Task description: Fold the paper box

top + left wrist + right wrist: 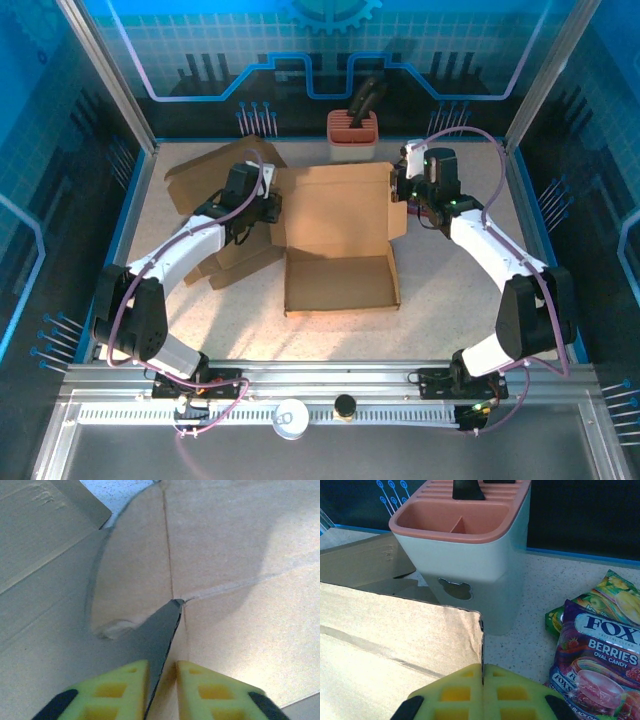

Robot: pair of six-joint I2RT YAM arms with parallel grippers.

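Left gripper (162, 669) is closing on a flap of one paper box (340, 235); right gripper (483, 674) clamps its edge.

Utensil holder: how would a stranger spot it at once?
Find the brown paper box, then look just past its far edge. The utensil holder stands upright there: pale body, salmon-pink top, dark handle sticking out, unlike the flat candy bags beside it.

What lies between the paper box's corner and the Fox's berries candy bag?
Bare speckled tabletop, seen in the right wrist view, separates the paper box from the Fox's berries candy bag; the utensil holder stands farther back.
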